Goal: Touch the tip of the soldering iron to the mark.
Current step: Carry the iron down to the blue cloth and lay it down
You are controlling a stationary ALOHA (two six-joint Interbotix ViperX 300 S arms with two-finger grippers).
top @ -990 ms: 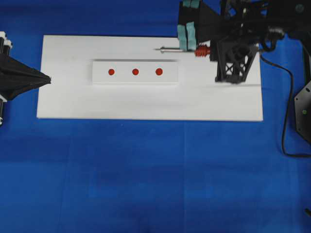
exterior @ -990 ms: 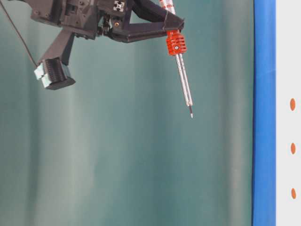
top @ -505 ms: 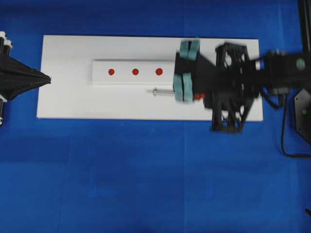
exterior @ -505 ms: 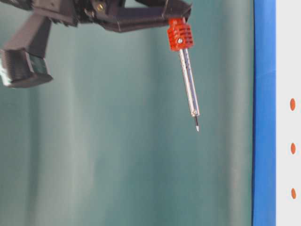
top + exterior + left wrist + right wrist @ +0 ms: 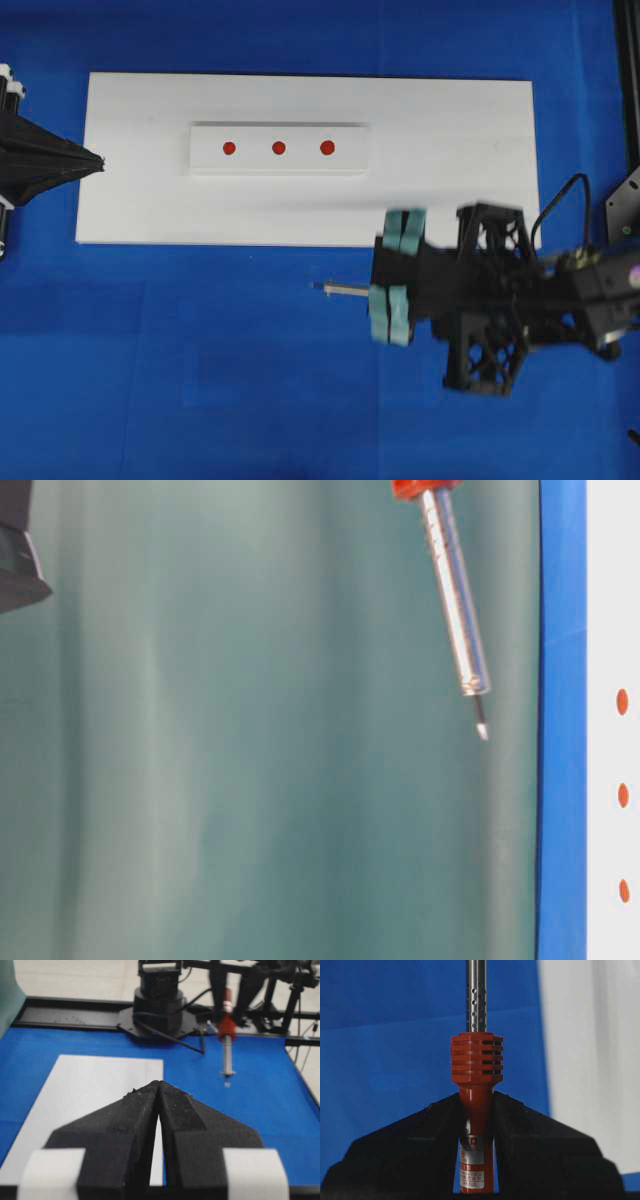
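I've got the iron [image 5: 476,1110] clamped by its red handle in my right fingers [image 5: 440,1145], shaft running straight out ahead of them. In the overhead view the right gripper [image 5: 392,300] hangs over the blue surface [image 5: 200,380], off the white board [image 5: 450,130], with the iron's tip [image 5: 326,288] pointing toward the left of that view. The mark [image 5: 279,148], middle dot of three on the white block [image 5: 350,160], lies up and a little left of the tip there, well apart from it. The iron's long axis runs roughly parallel to the row of dots, so I judge the coming move has to carry the tip sideways back over the board and then down onto the dot.

My left gripper [image 5: 159,1091] sits closed and empty at the board's far left end; the right arm is the nearer one to the mark.

The handle carries a small white and red label, but the print is too small for me to read.
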